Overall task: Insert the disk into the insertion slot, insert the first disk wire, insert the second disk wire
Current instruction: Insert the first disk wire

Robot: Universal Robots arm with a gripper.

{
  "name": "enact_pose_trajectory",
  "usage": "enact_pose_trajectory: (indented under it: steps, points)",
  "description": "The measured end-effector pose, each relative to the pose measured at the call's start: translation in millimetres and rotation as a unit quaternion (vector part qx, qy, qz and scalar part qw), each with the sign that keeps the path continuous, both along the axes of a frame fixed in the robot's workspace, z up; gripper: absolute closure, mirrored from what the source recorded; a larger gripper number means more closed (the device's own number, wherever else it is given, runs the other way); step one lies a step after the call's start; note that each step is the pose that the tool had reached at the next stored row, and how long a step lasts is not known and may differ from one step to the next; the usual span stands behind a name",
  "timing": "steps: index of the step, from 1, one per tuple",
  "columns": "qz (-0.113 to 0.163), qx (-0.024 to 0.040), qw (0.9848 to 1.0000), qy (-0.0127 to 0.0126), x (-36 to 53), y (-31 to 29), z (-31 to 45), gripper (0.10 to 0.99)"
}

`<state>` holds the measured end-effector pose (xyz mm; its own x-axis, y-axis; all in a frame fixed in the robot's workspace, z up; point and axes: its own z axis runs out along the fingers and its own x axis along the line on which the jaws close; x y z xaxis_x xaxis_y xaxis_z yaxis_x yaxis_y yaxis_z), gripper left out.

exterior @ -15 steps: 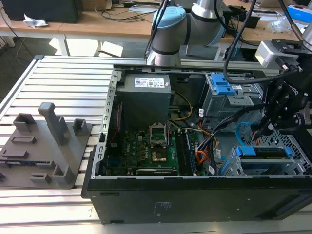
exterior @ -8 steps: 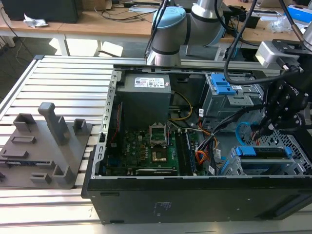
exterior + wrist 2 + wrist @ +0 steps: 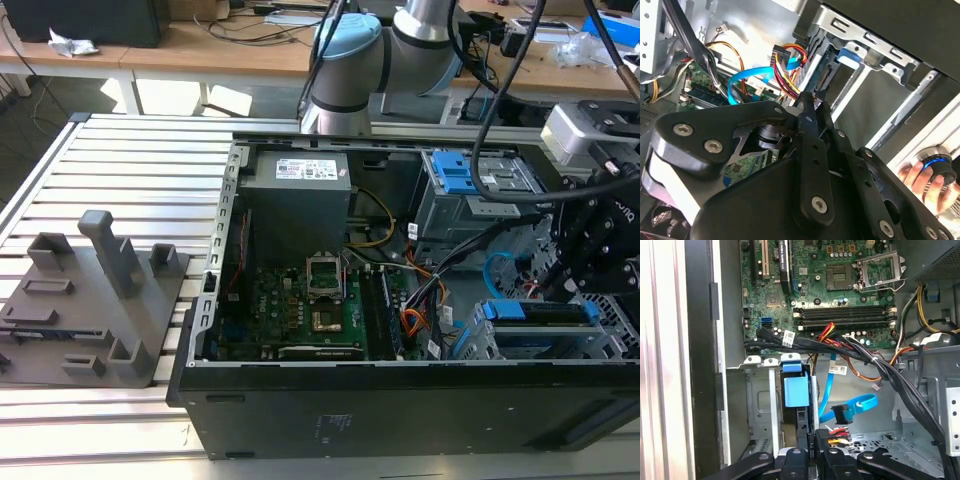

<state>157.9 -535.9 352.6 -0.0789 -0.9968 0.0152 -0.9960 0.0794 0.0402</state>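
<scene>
One disk (image 3: pixel 545 320), seated in insertion slot (image 3: pixel 478 338)

One disk (image 3: pixel 545 312), one red wire (image 3: pixel 839 431), one cable (image 3: pixel 862 401)

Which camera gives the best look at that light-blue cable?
The first wrist view: the light-blue cable loops unobstructed, dark plug included. The second wrist view shows one bend; the exterior view, a thin arc.

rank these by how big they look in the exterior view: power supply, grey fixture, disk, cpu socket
1. grey fixture
2. power supply
3. disk
4. cpu socket
The grey fixture lies nearer the camera, which may flatter it.
</scene>
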Motion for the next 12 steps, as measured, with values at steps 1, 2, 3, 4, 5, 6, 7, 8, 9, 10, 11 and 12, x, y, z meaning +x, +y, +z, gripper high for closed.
enact_pose_trajectory:
  steps: [1,2,3,4,5,6,7,8,9,10,11,12]
  points:
    - [0.000,0.0000,1.0000,0.0000,0.0,-1.5,0.0,0.902]
    - [0.000,0.0000,1.0000,0.0000,0.0,-4.8,0.0,0.902]
    - [0.000,-0.0001,1.0000,0.0000,0.0,-7.1,0.1,0.902]
    - [0.000,0.0000,1.0000,0.0000,0.0,-8.5,0.0,0.902]
    - [0.000,0.0000,1.0000,0.0000,0.0,-9.4,0.0,0.902]
    - [0.000,0.0000,1.0000,0.0000,0.0,-10.0,0.0,0.902]
    - [0.000,0.0000,1.0000,0.0000,0.0,-10.3,0.0,0.902]
    - [0.000,0.0000,1.0000,0.0000,0.0,-10.7,0.0,0.902]
    - [0.000,-0.0001,1.0000,0.0000,0.1,-10.8,-0.2,0.902]
    - [0.000,0.0000,1.0000,0.0000,0.4,-10.8,-0.7,0.902]
    - [0.000,0.0000,1.0000,0.0001,0.9,-10.8,-1.6,0.902]
    - [0.000,-0.0001,1.0000,0.0001,1.1,-10.8,-2.1,0.902]
